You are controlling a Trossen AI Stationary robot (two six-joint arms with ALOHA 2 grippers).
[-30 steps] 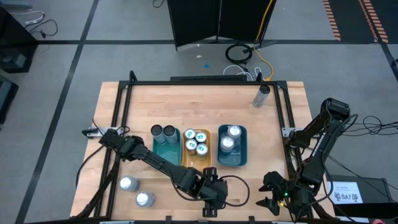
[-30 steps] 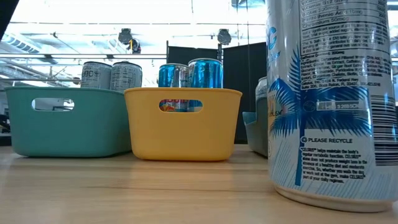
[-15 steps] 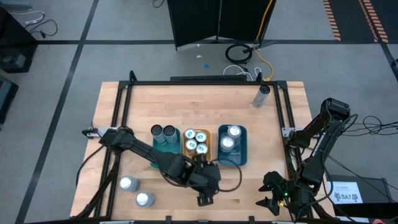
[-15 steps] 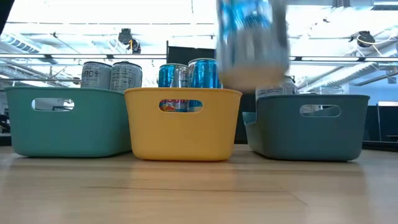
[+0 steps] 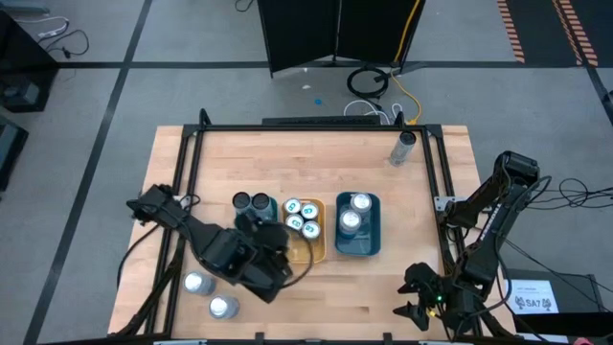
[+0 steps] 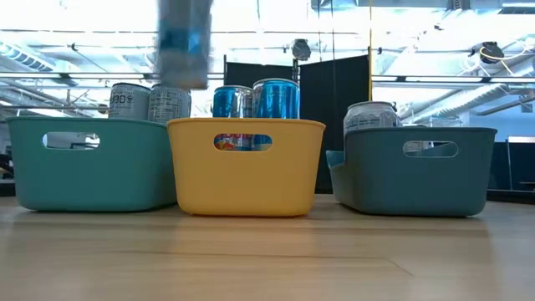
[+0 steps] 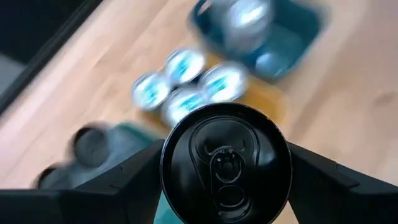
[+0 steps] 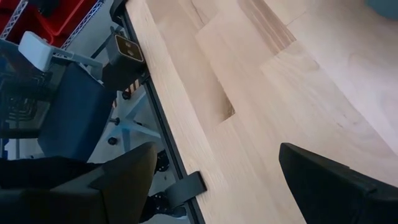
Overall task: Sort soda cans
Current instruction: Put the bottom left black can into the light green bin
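High view: the left gripper (image 5: 261, 261) hangs over the near edge of the teal tray (image 5: 245, 227) and the orange tray (image 5: 316, 251). What it holds is hidden under the arm here. Two dark-topped cans (image 5: 250, 202) stand in the teal tray, four cans with blue-green tops (image 5: 301, 217) in the orange tray, two silver-topped cans (image 5: 354, 212) in the blue tray (image 5: 372, 240). Two more silver cans (image 5: 209, 295) stand on the table (image 5: 431, 211) near its front left corner; one lone can (image 5: 403, 148) stands at the far right edge. The right gripper (image 5: 424, 299) waits over the table near its front right corner.

Low view: a blurred can (image 6: 183, 42) hangs in the air above the left end of the orange tray, clear of its rim; probably the carried one. Orange tray (image 6: 247, 167) middle, blue tray (image 6: 414, 170) right.

Left wrist view: both fingers (image 7: 115, 180) clamp a black-topped can (image 7: 226, 163) by its sides, upright, trays blurred beneath.

Right wrist view: the right gripper's fingers (image 8: 329, 183) stand wide apart with nothing between, over the table's edge (image 8: 168, 118).
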